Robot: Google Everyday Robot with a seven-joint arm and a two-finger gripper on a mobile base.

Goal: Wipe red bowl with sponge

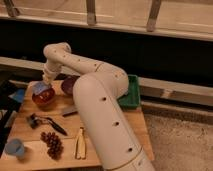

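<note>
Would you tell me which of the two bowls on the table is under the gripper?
The red bowl: the gripper hangs above it, over a blue sponge; the darker bowl sits aside, nearer the green bin.

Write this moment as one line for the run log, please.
gripper: over red bowl, left side of view | sponge: blue, at bowl's top, under gripper | contact: cannot tell

Warm, dim light bathes the table (30, 134) where the gripper (43, 85) hangs over the red bowl (44, 98).
</note>
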